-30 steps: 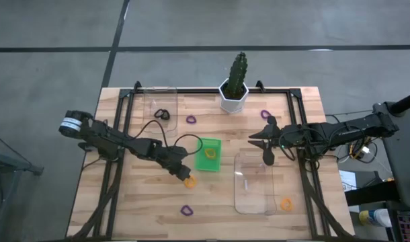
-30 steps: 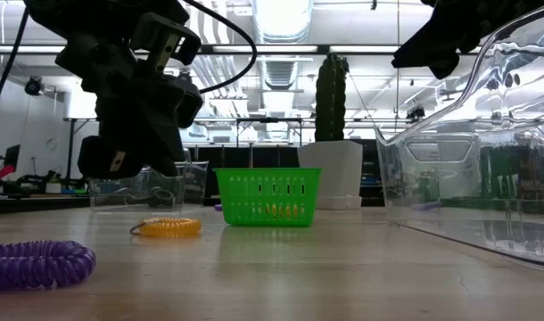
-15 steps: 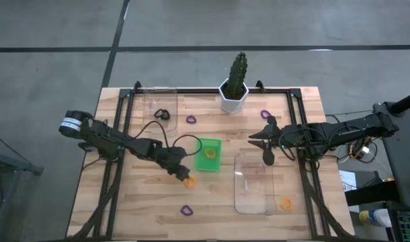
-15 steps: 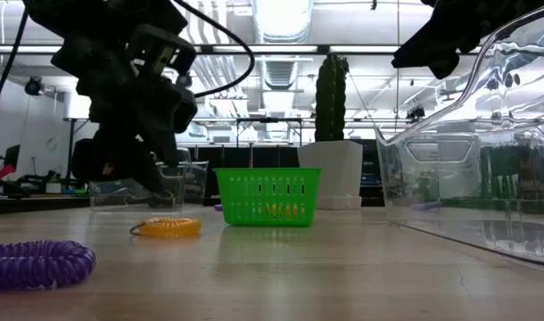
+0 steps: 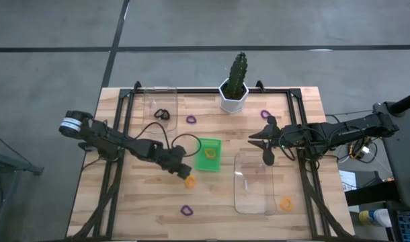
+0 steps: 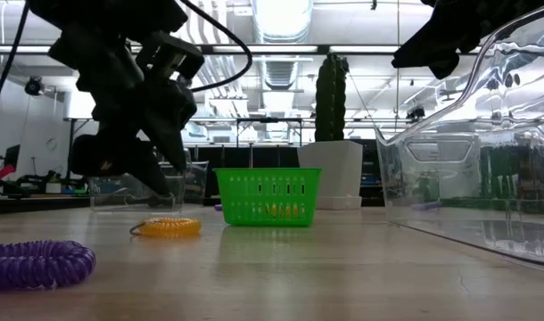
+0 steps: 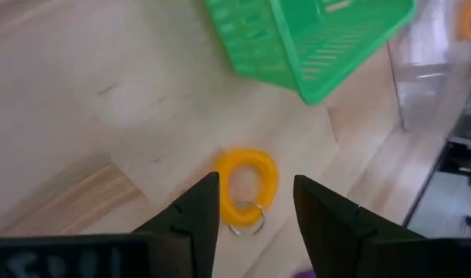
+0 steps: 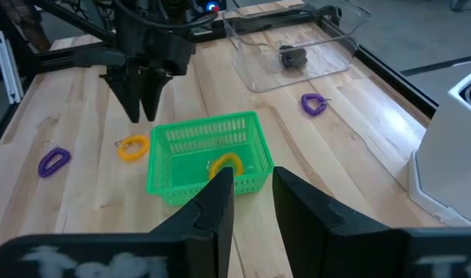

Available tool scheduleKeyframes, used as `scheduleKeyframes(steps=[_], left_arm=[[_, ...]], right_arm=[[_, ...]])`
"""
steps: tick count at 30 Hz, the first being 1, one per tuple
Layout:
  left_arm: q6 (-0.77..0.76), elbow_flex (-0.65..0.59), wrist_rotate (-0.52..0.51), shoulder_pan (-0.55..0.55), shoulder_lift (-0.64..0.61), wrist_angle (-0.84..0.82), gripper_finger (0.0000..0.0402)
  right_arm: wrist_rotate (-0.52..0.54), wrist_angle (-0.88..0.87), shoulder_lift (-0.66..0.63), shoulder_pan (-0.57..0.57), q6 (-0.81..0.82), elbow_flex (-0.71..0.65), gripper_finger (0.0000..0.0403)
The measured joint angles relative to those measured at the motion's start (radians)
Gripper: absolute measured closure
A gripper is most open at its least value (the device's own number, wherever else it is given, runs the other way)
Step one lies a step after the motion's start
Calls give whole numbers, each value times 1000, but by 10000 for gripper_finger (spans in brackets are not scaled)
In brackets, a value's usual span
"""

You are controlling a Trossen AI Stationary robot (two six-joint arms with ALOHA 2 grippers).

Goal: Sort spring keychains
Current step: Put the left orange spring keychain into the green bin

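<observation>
Left gripper [image 5: 183, 169] hovers over orange keychain [image 5: 189, 181], fingers open, empty. Still ungrabbed, green tray [image 5: 208, 154] waiting. Right gripper [image 5: 261, 142] parked, open, empty.

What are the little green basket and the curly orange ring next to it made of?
The small green basket looks like bright, slightly glossy moulded plastic: its walls are thin slotted bars. The coiled orange keychain ring looks like springy plastic cord, wound in tight loops, with a small metal split ring at one end. Neither can be told for sure by look alone.
</observation>
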Motion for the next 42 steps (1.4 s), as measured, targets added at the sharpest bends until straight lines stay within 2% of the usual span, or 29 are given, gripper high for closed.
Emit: scheduleKeyframes(steps=[9, 17, 22, 42], left_arm=[[-10, 135, -72, -31, 77, -241, 243], [22, 248, -74, -47, 187, -282, 243], [21, 304, -74, -57, 232, -375, 243], [-27, 321, -77, -79, 346, -397, 243]], right_arm=[[0, 0, 0, 0, 0, 0, 317], [0, 0, 0, 0, -2, 0, 317], [0, 0, 0, 0, -3, 0, 317], [0, 0, 0, 0, -3, 0, 317]])
